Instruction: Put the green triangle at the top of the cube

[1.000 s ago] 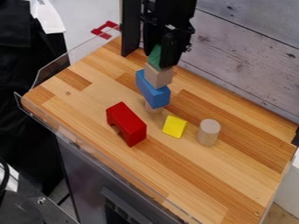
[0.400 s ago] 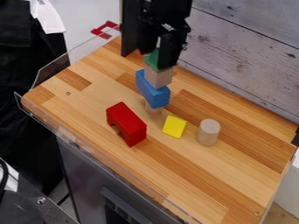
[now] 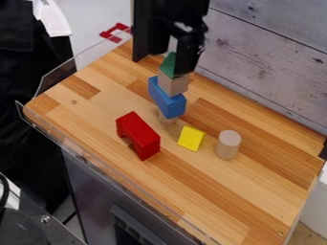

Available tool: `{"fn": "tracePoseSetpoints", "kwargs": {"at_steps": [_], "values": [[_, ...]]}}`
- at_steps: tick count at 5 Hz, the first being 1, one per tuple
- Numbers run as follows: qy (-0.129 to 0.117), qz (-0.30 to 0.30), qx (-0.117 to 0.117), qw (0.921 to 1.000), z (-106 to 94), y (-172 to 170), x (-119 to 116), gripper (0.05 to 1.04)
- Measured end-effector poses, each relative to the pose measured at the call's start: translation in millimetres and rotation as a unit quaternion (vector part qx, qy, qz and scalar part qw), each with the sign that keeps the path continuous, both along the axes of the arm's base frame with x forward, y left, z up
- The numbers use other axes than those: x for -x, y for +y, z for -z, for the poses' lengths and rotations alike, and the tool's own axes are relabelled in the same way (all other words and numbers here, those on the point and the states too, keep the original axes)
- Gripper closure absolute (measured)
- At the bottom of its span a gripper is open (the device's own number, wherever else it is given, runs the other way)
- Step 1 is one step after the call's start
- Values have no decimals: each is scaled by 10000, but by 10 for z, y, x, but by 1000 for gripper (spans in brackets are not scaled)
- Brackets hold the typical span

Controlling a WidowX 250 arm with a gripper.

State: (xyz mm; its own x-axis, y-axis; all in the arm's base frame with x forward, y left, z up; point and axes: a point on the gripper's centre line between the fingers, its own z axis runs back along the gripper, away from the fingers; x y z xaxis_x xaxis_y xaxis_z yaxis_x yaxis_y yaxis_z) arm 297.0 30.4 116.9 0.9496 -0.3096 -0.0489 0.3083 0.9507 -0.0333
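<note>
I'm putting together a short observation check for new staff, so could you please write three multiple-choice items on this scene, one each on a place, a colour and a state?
1. Where is the yellow block?
A. Between the red arch and the cylinder
B. On top of the red arch
C. On the floor

2. What colour is the block directly under the tan cube?
A. Red
B. Yellow
C. Blue

3. How does the cylinder rest?
A. On its side
B. Upright
C. Leaning on the red arch

Right letters:
1: A, as the yellow block has the red arch on one side and the cylinder on the other.
2: C, as the blue block shows just below the tan cube, with the green triangle above.
3: B, as its round end faces up.
</note>
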Motion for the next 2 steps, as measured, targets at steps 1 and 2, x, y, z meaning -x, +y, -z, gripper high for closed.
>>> {"fn": "tracePoseSetpoints", "kwargs": {"at_steps": [1,2], "values": [[-190,-171,76,9996,-207,100,77,83],[-263,-142,178,9994,-368,173,181,83]]}}
